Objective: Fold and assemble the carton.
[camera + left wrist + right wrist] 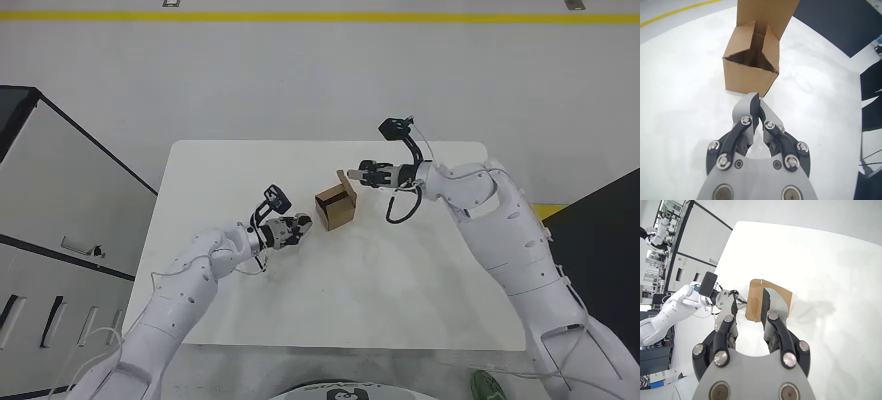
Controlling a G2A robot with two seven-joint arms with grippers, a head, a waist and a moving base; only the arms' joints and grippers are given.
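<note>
The carton [335,207] stands near the middle of the white tabletop [400,300] in my top view. It is a small brown box with its mouth up and one tall flap [346,182] raised on its far side. My left claw [299,227] sits low just beside the box, with the forearm stretched out across the tabletop. My right claw [360,176] comes in from the opposite side with the wrist bent inward, right at the raised flap.

From the left wrist view, the carton [751,75] is upright just beyond the left claw [756,97]. The claw's fingers are clenched together on nothing, with the tips close to the box's lower corner. I cannot tell whether they touch it. Two side flaps [742,39] lean inward over the open mouth with a gap between them, and the tall flap [764,17] stands straight up behind.

From the right wrist view, the right claw [749,294] is only partly open. The tall flap [753,298] shows in the gap between its fingers, and one pad [765,306] is close against the cardboard. I cannot say whether it makes contact. The left claw [741,300] sits on the carton's far side.
</note>
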